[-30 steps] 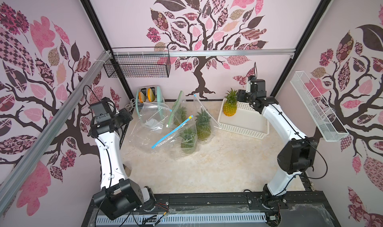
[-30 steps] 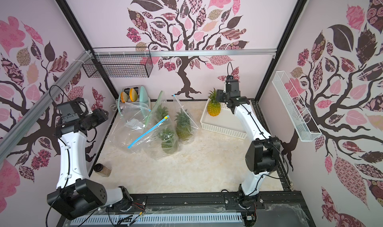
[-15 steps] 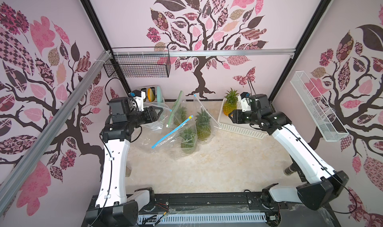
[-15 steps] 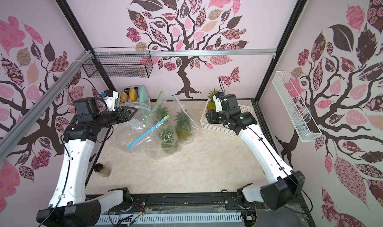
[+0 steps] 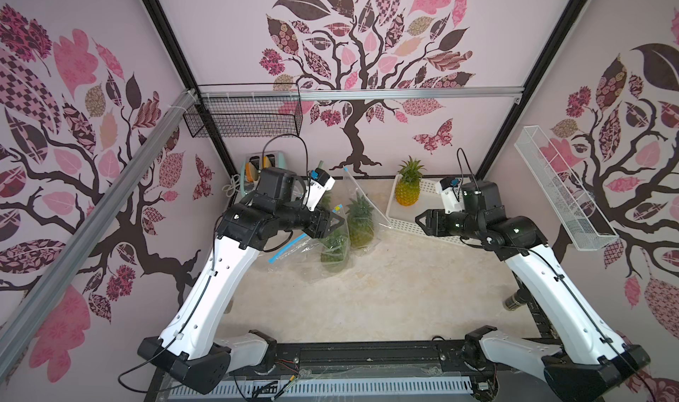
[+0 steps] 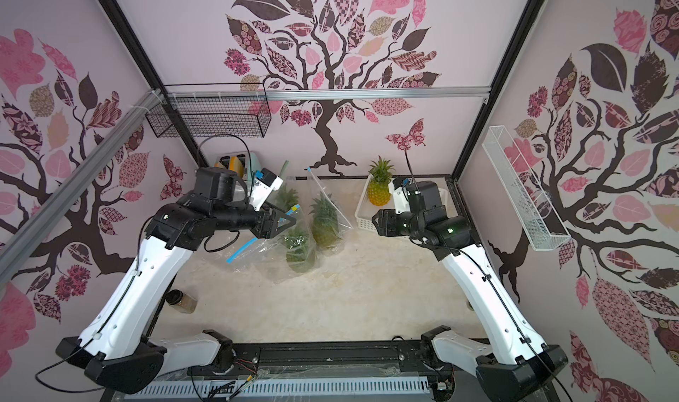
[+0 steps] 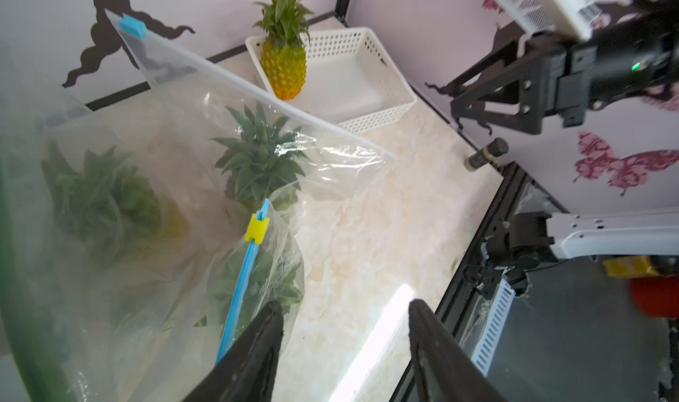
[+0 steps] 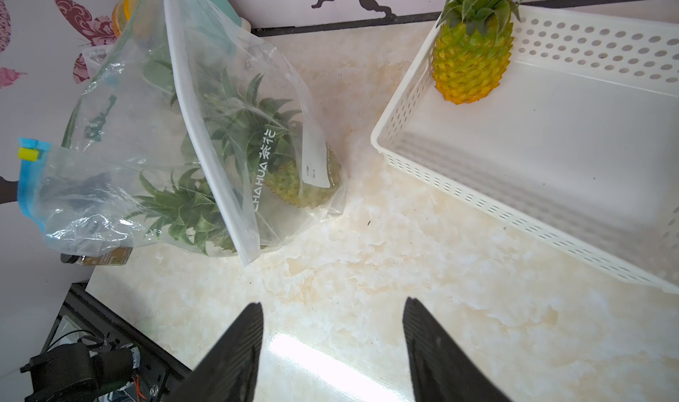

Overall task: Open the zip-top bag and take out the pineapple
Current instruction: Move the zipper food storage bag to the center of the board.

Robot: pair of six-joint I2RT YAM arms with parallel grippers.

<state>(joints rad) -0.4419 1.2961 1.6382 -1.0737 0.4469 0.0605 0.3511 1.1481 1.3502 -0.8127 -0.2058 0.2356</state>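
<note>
The zip-top bag (image 5: 305, 257) with the blue zip strip and the yellow slider (image 7: 256, 229) lies slumped on the bench (image 5: 367, 301), toward the back, and a green pineapple (image 5: 334, 249) is inside it. Just beside it a second clear bag (image 8: 257, 143) stands up with a second pineapple (image 8: 297, 183) in it. My left gripper (image 7: 345, 304) hangs above the blue strip, its jaws wide apart and holding nothing. My right gripper (image 8: 332, 303) is also wide and empty, above the bench in front of the white basket (image 8: 551, 161), where a yellow pineapple (image 8: 472, 58) stands upright in a corner.
</note>
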